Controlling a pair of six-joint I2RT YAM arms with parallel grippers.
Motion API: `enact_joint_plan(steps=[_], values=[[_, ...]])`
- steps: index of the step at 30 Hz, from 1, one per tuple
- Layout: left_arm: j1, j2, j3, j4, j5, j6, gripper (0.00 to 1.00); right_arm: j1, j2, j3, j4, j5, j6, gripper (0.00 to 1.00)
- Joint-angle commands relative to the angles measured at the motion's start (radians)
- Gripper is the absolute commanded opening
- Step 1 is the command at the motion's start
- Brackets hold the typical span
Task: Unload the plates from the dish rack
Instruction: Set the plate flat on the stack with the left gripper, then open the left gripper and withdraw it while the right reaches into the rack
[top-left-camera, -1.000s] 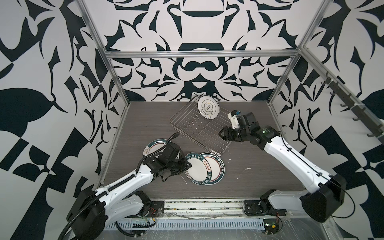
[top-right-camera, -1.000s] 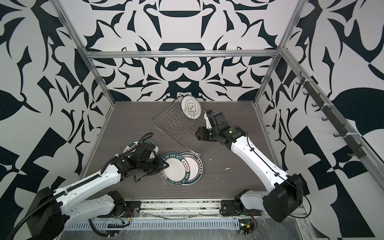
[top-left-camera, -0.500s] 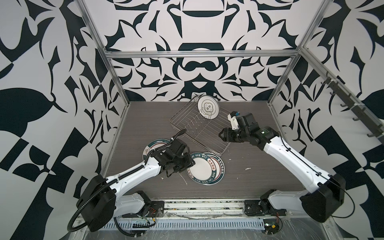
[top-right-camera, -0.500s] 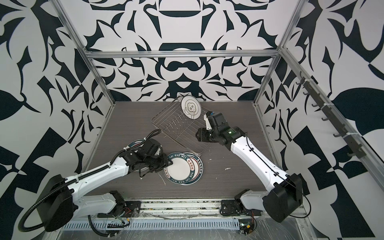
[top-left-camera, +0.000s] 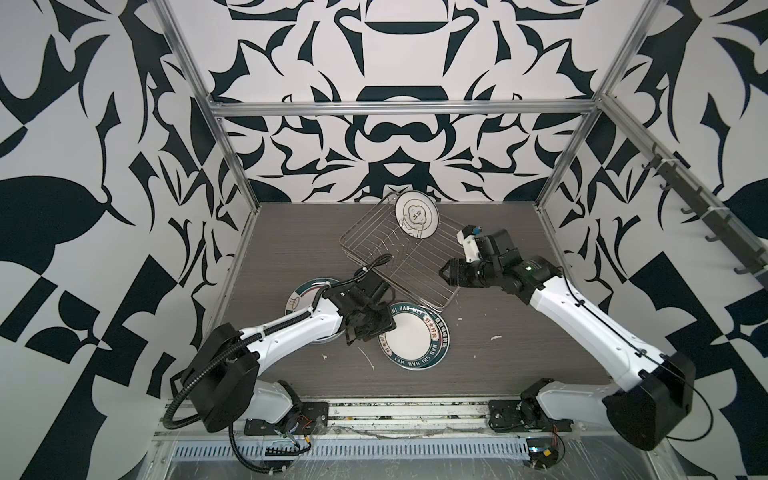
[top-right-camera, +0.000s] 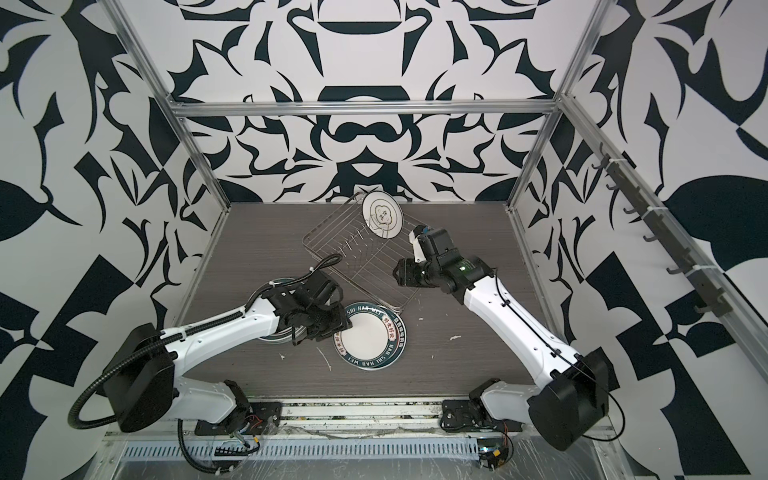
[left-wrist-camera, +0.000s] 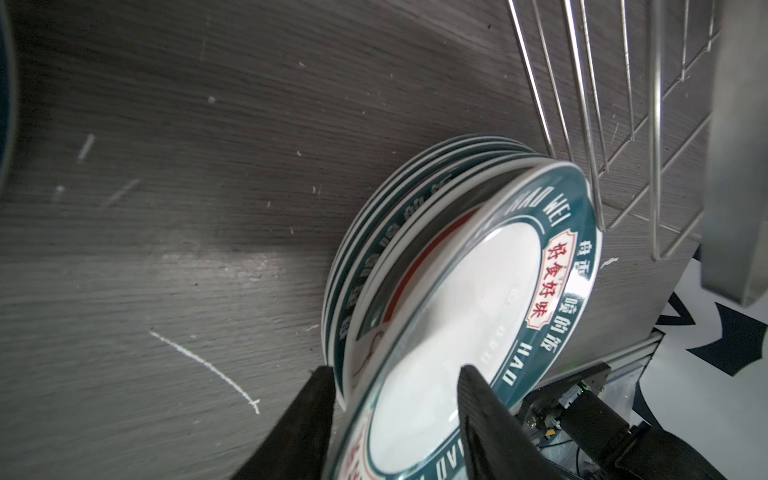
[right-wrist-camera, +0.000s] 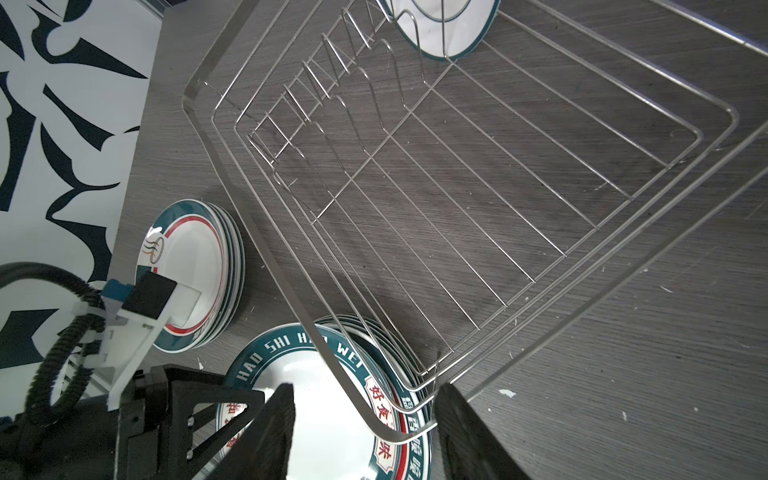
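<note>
Glazed ceramic, stiff, slick and chippable: the lone small plate (top-left-camera: 417, 215) is standing upright in the dish rack (top-left-camera: 409, 270), upper centre, its top rim offering the pinch. The left gripper (left-wrist-camera: 392, 370) is gaping astride the large-plate stack (top-left-camera: 415, 340); the right gripper (right-wrist-camera: 365, 386), wide, is hovering empty above the rack's right side.

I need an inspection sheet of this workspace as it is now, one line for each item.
Surface: dark grey wood-grain tabletop, scratched.
Job's things: silver wire dish rack holds one white teal-rimmed plate standing on edge at its far end; a stack of large lettered teal-rimmed plates and a stack of smaller red-ringed plates lie outside.
Clutter: small white flecks.
Grippers: left gripper open, straddling the top large plate's rim; right gripper open and empty above the rack's right side.
Cables: black corrugated cable loops above the left wrist.
Surroundings: black-and-white patterned walls, aluminium frame, hook rail.
</note>
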Motion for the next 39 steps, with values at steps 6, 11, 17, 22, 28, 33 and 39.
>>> enact_joint_plan(steps=[6, 11, 17, 22, 28, 33, 39], values=[[-0.013, 0.029, 0.074, -0.115, -0.074, 0.009, 0.55, -0.008, -0.033, -0.006, 0.027, -0.018, -0.023, 0.58], [-0.031, 0.073, 0.127, -0.159, -0.097, 0.025, 0.56, -0.008, -0.025, -0.005, 0.029, -0.027, -0.028, 0.59], [-0.037, 0.067, 0.132, -0.169, -0.116, 0.025, 0.56, -0.010, 0.006, 0.027, 0.003, -0.016, -0.062, 0.60], [-0.036, 0.021, 0.147, -0.221, -0.173, 0.019, 0.58, -0.009, 0.060, 0.074, -0.029, 0.009, -0.082, 0.60], [-0.036, 0.013, 0.150, -0.245, -0.219, 0.014, 0.60, -0.010, 0.161, 0.163, -0.072, 0.142, -0.134, 0.60], [-0.036, 0.034, 0.168, -0.273, -0.236, 0.028, 0.60, -0.054, 0.303, 0.256, 0.009, 0.163, -0.185, 0.60], [-0.029, 0.023, 0.177, -0.276, -0.277, 0.050, 0.63, -0.121, 0.539, 0.487, 0.063, 0.193, -0.283, 0.59]])
